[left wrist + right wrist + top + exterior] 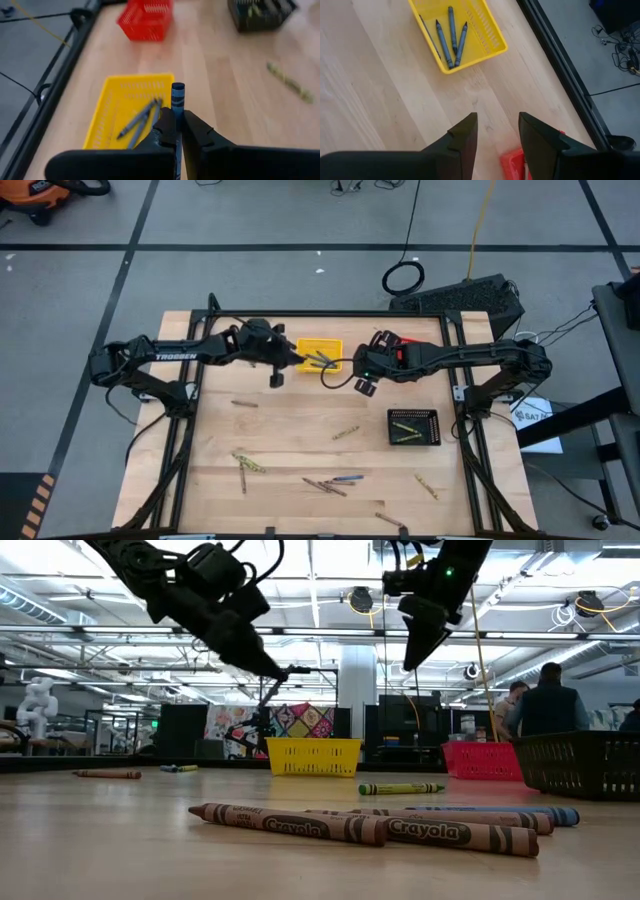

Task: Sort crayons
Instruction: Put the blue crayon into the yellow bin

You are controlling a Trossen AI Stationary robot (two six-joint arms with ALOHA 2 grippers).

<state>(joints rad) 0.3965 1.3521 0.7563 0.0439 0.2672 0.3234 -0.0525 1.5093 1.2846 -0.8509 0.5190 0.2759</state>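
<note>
From above, the left gripper point(297, 358) is seen reaching over the near edge of the yellow basket point(320, 353) at the back of the table point(290, 442), its fingers clamped on a blue crayon point(302, 360); several blue-grey crayons are already lying inside that basket. The right gripper point(365, 385) is held just beside the yellow basket, between it and the red basket point(398, 353), which is largely covered by the right arm. The black basket point(414, 427) is seen on the right side with yellow-olive crayons in it, and loose crayons point(330, 483) are scattered over the front half of the table. At table height, a cluster of brown-red crayons point(370, 825) is shown lying close to the lens, a yellow-olive crayon point(400, 788) behind them, and the yellow, red and black baskets stand in a row further back; both grippers hang high above the wood, and people are seen standing in the room beyond. Through the left wrist camera, the blue crayon point(177, 96) is gripped between the closed fingers point(167, 125), standing up out of them over the rim of the yellow basket point(100, 120), where blue-grey crayons point(142, 117) lie. Through the right wrist camera, the right gripper point(497, 132) is shown with fingers spread apart and nothing between them, bare wood beneath, four blue-grey crayons point(451, 36) in the yellow basket ahead and a corner of the red basket point(512, 162) just under it.
</note>
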